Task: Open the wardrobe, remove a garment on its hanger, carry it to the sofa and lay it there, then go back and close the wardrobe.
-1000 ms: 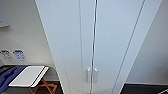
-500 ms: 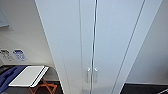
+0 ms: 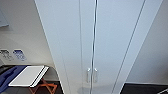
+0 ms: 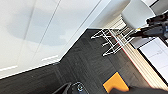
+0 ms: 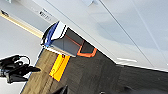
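The wardrobe (image 3: 110, 37) stands right in front of me in the head view, tall and white, with both doors shut. Its two small white handles (image 3: 92, 75) sit side by side at the middle seam, low in that view. The left wrist view shows the wardrobe's lower panels (image 4: 37, 32) meeting the dark floor. The right wrist view shows the wardrobe (image 5: 120, 30) from the other side. A dark part of my right gripper reaches in at that view's edge. The garment, hanger and sofa are hidden.
Left of the wardrobe a white board on orange crossed legs (image 3: 28, 76) stands by the wall, with blue cloth (image 3: 8, 76) beside it. A white chair on wire legs (image 4: 136, 13) stands to the wardrobe's right. Flat orange-yellow pieces (image 4: 116, 82) lie on the dark carpet (image 4: 82, 65).
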